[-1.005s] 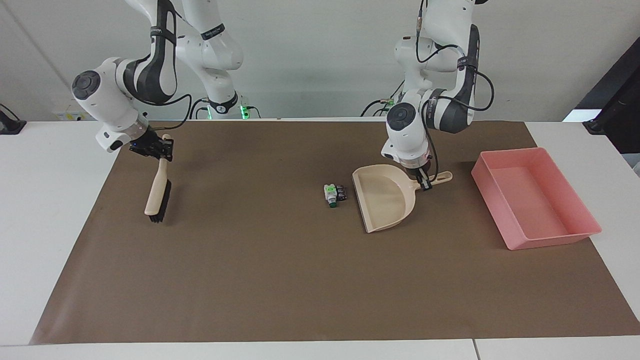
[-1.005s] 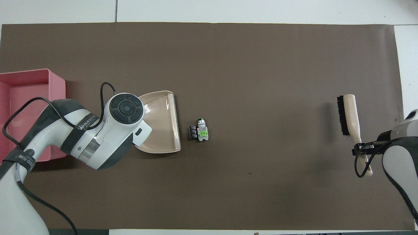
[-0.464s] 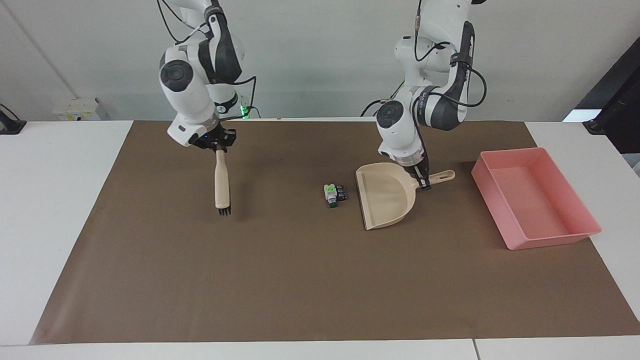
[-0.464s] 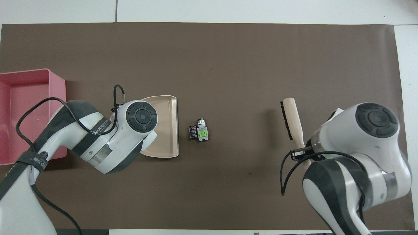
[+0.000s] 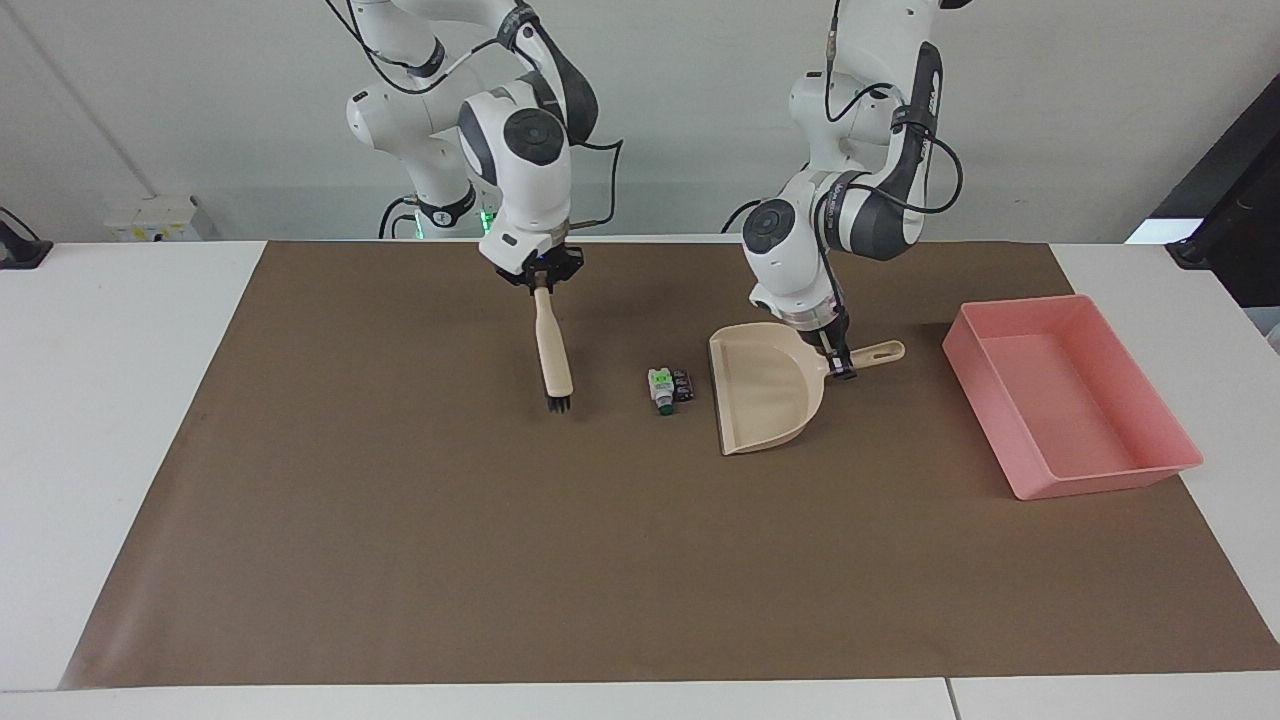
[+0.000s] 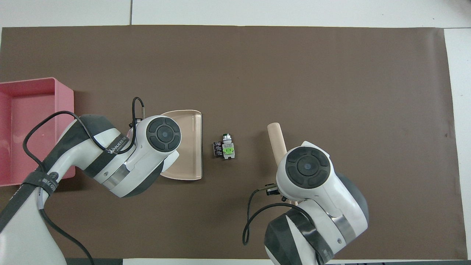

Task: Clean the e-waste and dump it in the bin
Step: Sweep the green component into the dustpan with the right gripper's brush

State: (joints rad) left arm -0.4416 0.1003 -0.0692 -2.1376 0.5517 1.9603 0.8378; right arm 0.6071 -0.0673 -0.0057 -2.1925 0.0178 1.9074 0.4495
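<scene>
Brush point(image 5: 552, 350), clamped in right gripper point(image 5: 541, 279), now nearer e-waste point(image 5: 670, 387); left gripper point(image 5: 838, 358) clasping dustpan point(image 5: 765, 398) handle.

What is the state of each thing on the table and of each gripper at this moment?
E-waste: two bits side by side on the mat, not yet swept.
Dustpan: held by its handle, mouth facing the e-waste, nothing in it.
Brush: held by its handle, bristles down, beside the e-waste.
Bin: nothing in it.
Left gripper: shut on dustpan.
Right gripper: shut on brush.
</scene>
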